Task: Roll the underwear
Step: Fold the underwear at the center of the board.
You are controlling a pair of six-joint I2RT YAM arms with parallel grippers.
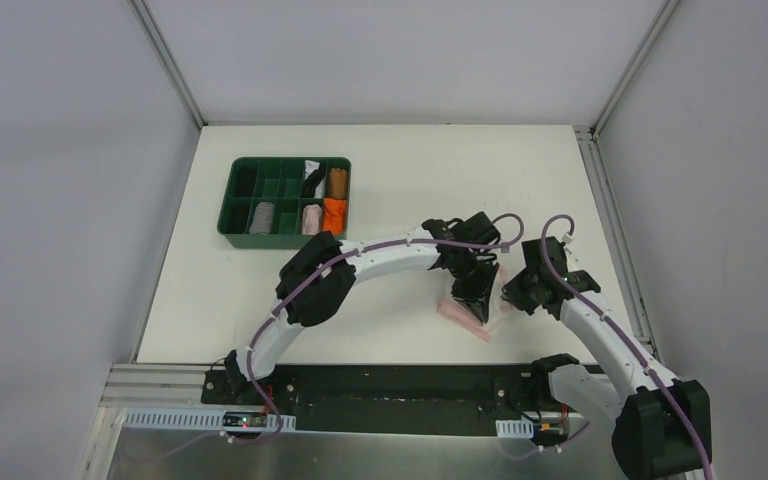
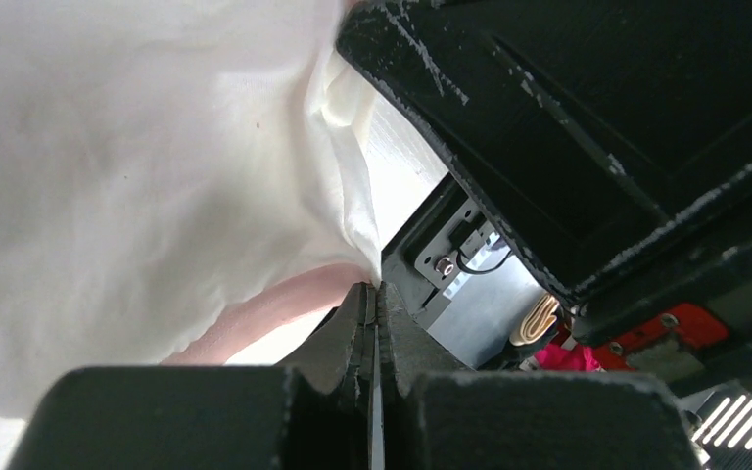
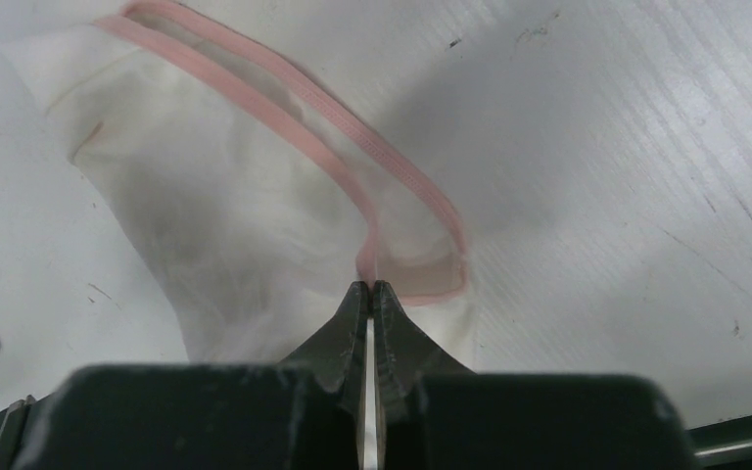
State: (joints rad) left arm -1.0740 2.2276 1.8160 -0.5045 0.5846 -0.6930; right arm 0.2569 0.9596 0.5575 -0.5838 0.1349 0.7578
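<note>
left claw (image 2: 372,294): pinched shut on underwear (image 2: 137,196) edge
right claw (image 3: 370,289): likewise clamped on its edge
step: we keep it taut, level, before rolling

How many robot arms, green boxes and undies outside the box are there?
2 robot arms: left arm, right arm
1 green box
1 undies outside the box
Total: 4
</note>
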